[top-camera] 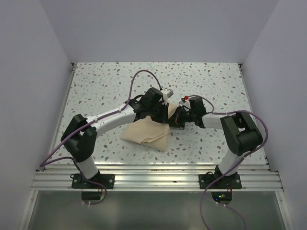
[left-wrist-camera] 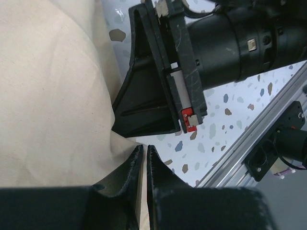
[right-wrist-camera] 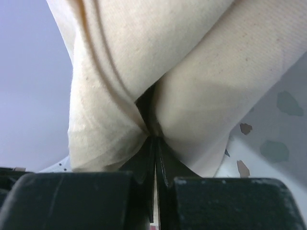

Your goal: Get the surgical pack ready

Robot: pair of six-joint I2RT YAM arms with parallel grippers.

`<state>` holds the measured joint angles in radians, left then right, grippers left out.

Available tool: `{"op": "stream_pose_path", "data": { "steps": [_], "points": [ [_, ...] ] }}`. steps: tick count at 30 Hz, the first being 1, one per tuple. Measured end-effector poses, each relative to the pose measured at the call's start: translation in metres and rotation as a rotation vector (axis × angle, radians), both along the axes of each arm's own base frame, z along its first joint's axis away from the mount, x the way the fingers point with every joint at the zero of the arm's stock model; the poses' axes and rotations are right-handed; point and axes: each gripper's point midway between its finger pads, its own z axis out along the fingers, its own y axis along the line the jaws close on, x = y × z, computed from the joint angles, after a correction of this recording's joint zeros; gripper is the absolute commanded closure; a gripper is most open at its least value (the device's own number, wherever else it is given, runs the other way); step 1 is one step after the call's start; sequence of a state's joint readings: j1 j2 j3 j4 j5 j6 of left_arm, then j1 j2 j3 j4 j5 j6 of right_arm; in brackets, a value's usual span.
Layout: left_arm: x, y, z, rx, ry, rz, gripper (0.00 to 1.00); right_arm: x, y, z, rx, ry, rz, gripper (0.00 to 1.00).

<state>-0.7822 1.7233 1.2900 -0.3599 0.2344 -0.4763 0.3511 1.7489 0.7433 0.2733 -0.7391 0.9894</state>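
Observation:
The surgical pack is a tan-beige wrap sheet [top-camera: 146,135] lying as a folded bundle in the middle of the speckled table. Both grippers meet at its right corner. My left gripper [top-camera: 165,115] reaches in from the left. In the left wrist view its jaws [left-wrist-camera: 145,149] stand almost together at the edge of the sheet [left-wrist-camera: 53,96], with a thin strip of tan cloth between them. My right gripper [top-camera: 176,119] is shut on a pinched fold of the sheet [right-wrist-camera: 192,72], which bunches up over its fingertips [right-wrist-camera: 154,139]. Its black finger [left-wrist-camera: 144,96] lies just beyond my left fingertips.
The speckled tabletop [top-camera: 110,86] is walled in white on the left, right and back. An aluminium rail [top-camera: 153,178] runs along the near edge, and it also shows beside my left gripper [left-wrist-camera: 249,139]. Purple cables loop over both arms.

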Motion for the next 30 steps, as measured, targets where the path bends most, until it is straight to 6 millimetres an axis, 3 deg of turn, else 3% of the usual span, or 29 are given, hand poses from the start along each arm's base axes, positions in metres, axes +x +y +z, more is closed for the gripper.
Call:
{"op": "stream_pose_path", "data": {
  "steps": [7, 17, 22, 30],
  "points": [
    [-0.006, 0.001, -0.007, 0.004, 0.017, -0.008, 0.9, -0.012, -0.01, 0.004, -0.057, -0.061, 0.093, 1.0],
    [0.012, 0.007, 0.002, 0.016, -0.019, 0.044, 0.9, -0.031, -0.015, -0.008, -0.071, -0.036, 0.133, 1.0],
    [0.021, 0.011, 0.006, 0.024, -0.042, 0.073, 0.9, -0.033, -0.012, -0.007, -0.065, -0.036, 0.137, 1.0],
    [0.019, 0.012, 0.004, 0.031, -0.032, 0.071, 0.91, -0.036, -0.004, -0.005, -0.056, -0.031, 0.148, 1.0]
  ]
}}
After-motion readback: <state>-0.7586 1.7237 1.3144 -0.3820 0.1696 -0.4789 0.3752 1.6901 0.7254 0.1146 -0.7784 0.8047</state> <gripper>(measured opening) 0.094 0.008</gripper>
